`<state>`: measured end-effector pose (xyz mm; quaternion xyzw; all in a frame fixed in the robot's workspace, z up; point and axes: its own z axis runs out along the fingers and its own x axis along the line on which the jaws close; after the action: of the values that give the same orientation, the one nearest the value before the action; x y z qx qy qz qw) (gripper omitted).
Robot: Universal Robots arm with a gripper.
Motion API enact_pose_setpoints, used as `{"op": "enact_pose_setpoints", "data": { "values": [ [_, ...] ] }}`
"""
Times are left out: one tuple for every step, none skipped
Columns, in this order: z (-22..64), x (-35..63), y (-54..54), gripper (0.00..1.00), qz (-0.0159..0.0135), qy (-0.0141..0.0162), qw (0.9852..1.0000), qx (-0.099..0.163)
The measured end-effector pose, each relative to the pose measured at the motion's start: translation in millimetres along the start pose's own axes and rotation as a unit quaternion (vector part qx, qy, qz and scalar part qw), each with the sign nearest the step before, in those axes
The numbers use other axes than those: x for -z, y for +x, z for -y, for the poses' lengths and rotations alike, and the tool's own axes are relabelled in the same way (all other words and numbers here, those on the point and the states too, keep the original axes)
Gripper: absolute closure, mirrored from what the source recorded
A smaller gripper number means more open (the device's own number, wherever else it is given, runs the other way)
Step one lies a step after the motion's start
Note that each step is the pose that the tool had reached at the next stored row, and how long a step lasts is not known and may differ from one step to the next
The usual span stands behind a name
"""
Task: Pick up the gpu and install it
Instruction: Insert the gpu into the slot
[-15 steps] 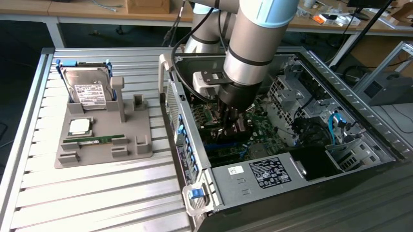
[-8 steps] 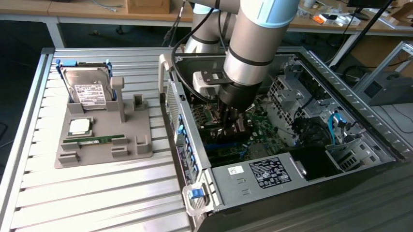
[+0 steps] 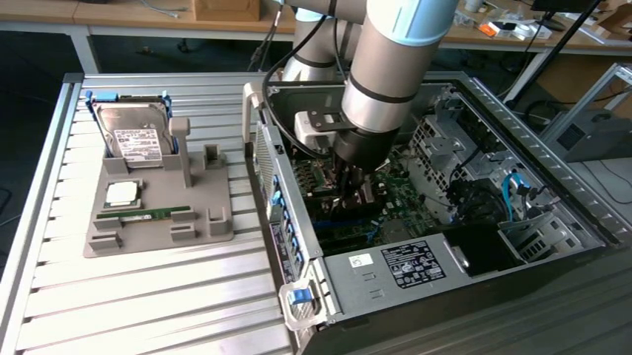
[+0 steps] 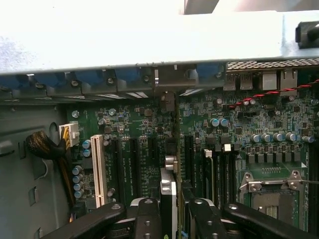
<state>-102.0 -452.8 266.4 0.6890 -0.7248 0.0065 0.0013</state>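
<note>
The gpu (image 4: 178, 149), a thin card seen edge-on, stands upright over the motherboard's expansion slots inside the case

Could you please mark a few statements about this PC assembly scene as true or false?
1. The pincer is shut on the gpu, held edge-on above the motherboard. True.
2. The arm reaches down inside the open computer case. True.
3. The silver hard drive has already been mounted inside the case. False: it stands in the grey holder at the exterior view's left, outside the case.
4. The green memory stick lies on that grey holder. True.
5. The gpu lies flat on the slatted table. False: it is held on edge between the pincer's fingers inside the case.
</note>
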Motion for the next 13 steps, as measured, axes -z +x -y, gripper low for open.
{"op": "enact_pose_setpoints", "data": {
  "values": [
    [0.0,-0.1,0.0,0.73,0.0001,0.0,1.0,0.0],
    [0.0,-0.2,0.0,0.73,0.0001,0.0001,1.0,0.0],
    [0.0,-0.2,0.0,0.73,0.0001,0.0001,1.0,0.0],
    [0.0,-0.2,0.0,0.73,0.0001,0.0001,1.0,0.0],
    [0.0,-0.2,0.0,0.73,0.0001,0.0001,1.0,0.0],
    [0.0,-0.2,0.0,0.73,0.0001,0.0001,1.0,0.0],
    [0.0,-0.2,0.0,0.73,0.0001,0.0001,1.0,0.0],
    [0.0,-0.2,0.0,0.73,0.0002,0.0001,1.0,0.0],
    [0.0,-0.2,0.0,0.73,0.0002,0.0001,1.0,0.001],
    [0.0,-0.2,0.0,0.73,0.0002,0.0001,1.0,0.002],
    [0.0,-0.2,0.0,0.73,0.0002,0.0001,1.0,0.003],
    [0.0,-0.2,0.0,0.73,0.0002,0.0001,1.0,0.004],
    [0.0,-0.2,0.0,0.73,0.0002,0.0001,1.0,0.005]
  ]
}}
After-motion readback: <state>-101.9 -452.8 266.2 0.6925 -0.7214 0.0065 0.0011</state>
